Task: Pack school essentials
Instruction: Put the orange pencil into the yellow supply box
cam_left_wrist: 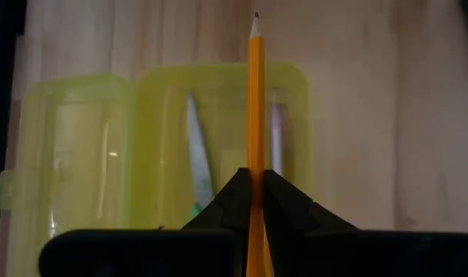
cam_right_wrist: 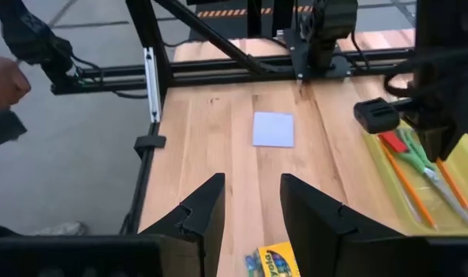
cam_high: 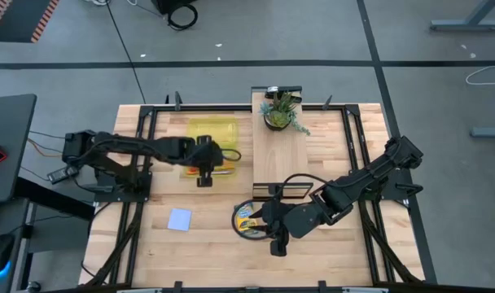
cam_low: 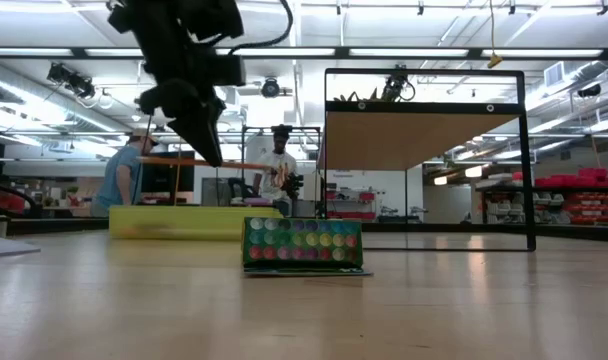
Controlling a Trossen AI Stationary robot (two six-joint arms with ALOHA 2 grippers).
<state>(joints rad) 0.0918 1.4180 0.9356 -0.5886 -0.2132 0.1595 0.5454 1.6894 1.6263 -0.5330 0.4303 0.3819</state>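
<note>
My left gripper (cam_high: 203, 174) is shut on a thin orange pencil (cam_left_wrist: 255, 100) above an open yellow-green case (cam_high: 211, 137) at the table's far left. Green-handled scissors (cam_right_wrist: 420, 163), another orange pencil (cam_right_wrist: 407, 192) and a red pen (cam_right_wrist: 391, 143) lie in the case. My right gripper (cam_right_wrist: 251, 211) hangs open above the green-and-yellow crayon box (cam_high: 249, 220), touching nothing. The box rests on the table near the front middle. A pale blue notepad (cam_high: 180, 219) lies flat at the near left. My left gripper pinches the pencil's shaft (cam_left_wrist: 255, 165) between its two fingers, back from the sharpened tip (cam_left_wrist: 255, 21). The fingers slant down from the table's left. The pencil is lifted clear, about level in the low view (cam_low: 239, 164), and sticks out past the fingertips over the case.
A light wooden board (cam_high: 280, 155) lies at the far middle with a potted green plant (cam_high: 280, 111) on its far end. Black frame rails (cam_high: 355, 138) run along the table's sides. People stand in the room beyond the table (cam_low: 276, 170).
</note>
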